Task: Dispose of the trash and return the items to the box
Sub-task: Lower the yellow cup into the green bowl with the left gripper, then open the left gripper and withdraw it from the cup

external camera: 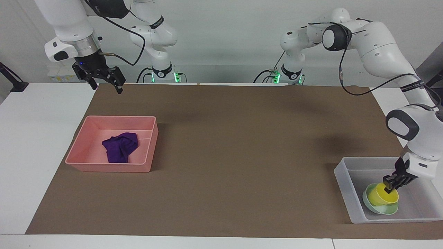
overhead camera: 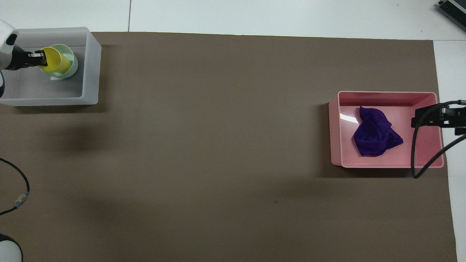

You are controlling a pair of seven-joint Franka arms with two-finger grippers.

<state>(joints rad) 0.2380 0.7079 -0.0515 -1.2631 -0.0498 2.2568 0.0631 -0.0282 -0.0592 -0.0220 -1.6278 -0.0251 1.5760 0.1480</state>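
The purple cloth (external camera: 120,147) is looking soft and crumpled, the pink tray (external camera: 83,156) (smooth plastic) is gleaming, and the brown mat (external camera: 235,145) is looking matt.

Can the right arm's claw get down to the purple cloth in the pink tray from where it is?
Probably yes: the right claw hangs open above the pink plastic tray, and the crumpled purple fabric cloth lies uncovered inside.
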